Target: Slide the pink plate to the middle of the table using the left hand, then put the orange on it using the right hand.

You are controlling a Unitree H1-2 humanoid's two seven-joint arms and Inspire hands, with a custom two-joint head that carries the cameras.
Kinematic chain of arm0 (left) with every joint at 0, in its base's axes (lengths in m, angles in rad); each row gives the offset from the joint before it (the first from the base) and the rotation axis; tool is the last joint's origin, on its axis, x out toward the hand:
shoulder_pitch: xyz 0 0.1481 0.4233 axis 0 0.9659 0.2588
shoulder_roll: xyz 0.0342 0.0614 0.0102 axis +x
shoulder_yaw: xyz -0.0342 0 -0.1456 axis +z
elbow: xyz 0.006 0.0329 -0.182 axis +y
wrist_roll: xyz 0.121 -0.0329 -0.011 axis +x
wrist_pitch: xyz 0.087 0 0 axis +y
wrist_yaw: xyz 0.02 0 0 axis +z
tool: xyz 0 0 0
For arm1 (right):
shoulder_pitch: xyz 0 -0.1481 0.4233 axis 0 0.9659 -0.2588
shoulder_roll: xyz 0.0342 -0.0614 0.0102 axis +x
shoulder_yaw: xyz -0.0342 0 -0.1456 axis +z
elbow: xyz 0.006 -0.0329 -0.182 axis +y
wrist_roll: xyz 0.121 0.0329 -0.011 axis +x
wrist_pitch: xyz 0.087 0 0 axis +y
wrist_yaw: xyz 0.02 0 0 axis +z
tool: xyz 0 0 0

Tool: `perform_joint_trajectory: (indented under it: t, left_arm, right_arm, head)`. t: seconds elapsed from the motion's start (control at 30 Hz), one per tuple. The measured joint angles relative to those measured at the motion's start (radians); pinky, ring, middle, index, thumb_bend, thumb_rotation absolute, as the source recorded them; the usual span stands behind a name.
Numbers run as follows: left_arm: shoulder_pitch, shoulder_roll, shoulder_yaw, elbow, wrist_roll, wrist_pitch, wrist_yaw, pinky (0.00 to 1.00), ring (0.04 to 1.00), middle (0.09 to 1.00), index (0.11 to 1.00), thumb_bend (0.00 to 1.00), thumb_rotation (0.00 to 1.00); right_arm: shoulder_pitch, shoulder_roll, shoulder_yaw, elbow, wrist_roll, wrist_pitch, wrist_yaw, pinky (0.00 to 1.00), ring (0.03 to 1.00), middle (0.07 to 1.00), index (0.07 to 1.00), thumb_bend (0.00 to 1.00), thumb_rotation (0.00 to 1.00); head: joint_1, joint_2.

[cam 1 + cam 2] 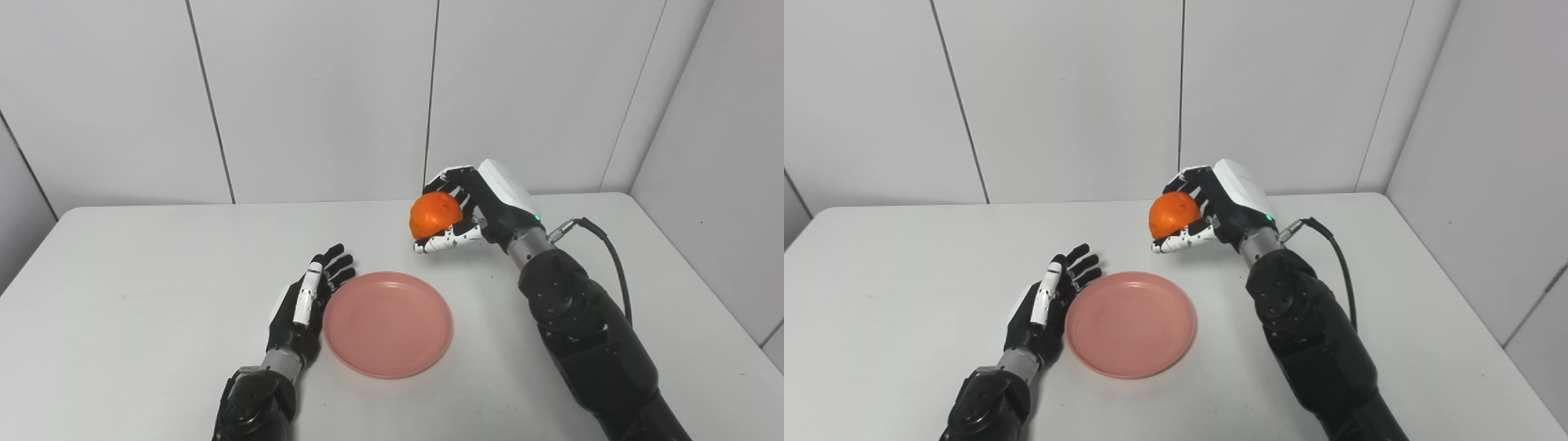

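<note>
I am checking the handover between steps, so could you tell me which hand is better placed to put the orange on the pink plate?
The right hand. It already holds the orange raised just beyond the pink plate. The left hand is open, resting at the plate's left rim, holding nothing.

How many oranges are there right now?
1: the orange is held in the right robot hand, above the table, behind the empty pink plate. None look hidden.
</note>
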Motion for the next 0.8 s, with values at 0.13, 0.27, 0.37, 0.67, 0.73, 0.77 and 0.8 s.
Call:
perform_joint_trajectory:
  t: [0.13, 0.27, 0.37, 0.67, 0.73, 0.77, 0.8]
  left_arm:
    - [-0.001, -0.005, -0.001, 0.012, 0.006, -0.021, 0.011, 0.86, 0.857, 0.863, 0.847, 0.37, 1.00]
    - [-0.002, -0.016, -0.003, 0.021, 0.026, -0.047, 0.033, 0.84, 0.845, 0.852, 0.840, 0.38, 1.00]
    - [-0.002, -0.026, -0.003, 0.024, 0.038, -0.054, 0.052, 0.85, 0.850, 0.855, 0.843, 0.38, 1.00]
    - [-0.003, -0.038, 0.005, 0.038, 0.043, -0.086, 0.075, 0.88, 0.868, 0.871, 0.860, 0.38, 1.00]
    - [-0.003, -0.041, 0.007, 0.038, 0.042, -0.090, 0.077, 0.88, 0.880, 0.881, 0.872, 0.37, 1.00]
    - [-0.003, -0.042, 0.008, 0.038, 0.042, -0.092, 0.080, 0.88, 0.884, 0.886, 0.877, 0.37, 1.00]
    - [-0.003, -0.044, 0.010, 0.038, 0.042, -0.093, 0.082, 0.89, 0.888, 0.889, 0.882, 0.36, 1.00]
  right_arm:
    - [0.000, 0.027, 0.025, 0.022, 0.000, -0.007, 0.001, 0.35, 0.413, 0.472, 0.488, 0.50, 0.14]
    - [0.005, 0.055, 0.047, 0.038, -0.001, -0.007, 0.000, 0.35, 0.414, 0.470, 0.488, 0.50, 0.14]
    - [0.007, 0.072, 0.061, 0.043, -0.008, -0.007, -0.001, 0.35, 0.411, 0.463, 0.488, 0.50, 0.14]
    - [0.024, 0.090, 0.095, 0.103, -0.016, -0.028, -0.004, 0.38, 0.444, 0.494, 0.488, 0.50, 0.14]
    - [0.033, 0.090, 0.103, 0.105, -0.016, -0.035, -0.004, 0.38, 0.443, 0.494, 0.489, 0.50, 0.14]
    - [0.038, 0.091, 0.106, 0.106, -0.016, -0.042, -0.004, 0.38, 0.444, 0.494, 0.489, 0.50, 0.14]
    - [0.043, 0.091, 0.110, 0.107, -0.016, -0.044, -0.004, 0.38, 0.447, 0.495, 0.489, 0.50, 0.14]
  head:
    - [0.006, 0.005]
    - [0.021, 0.014]
    - [0.028, 0.021]
    - [0.049, 0.034]
    - [0.052, 0.034]
    - [0.055, 0.035]
    - [0.055, 0.035]
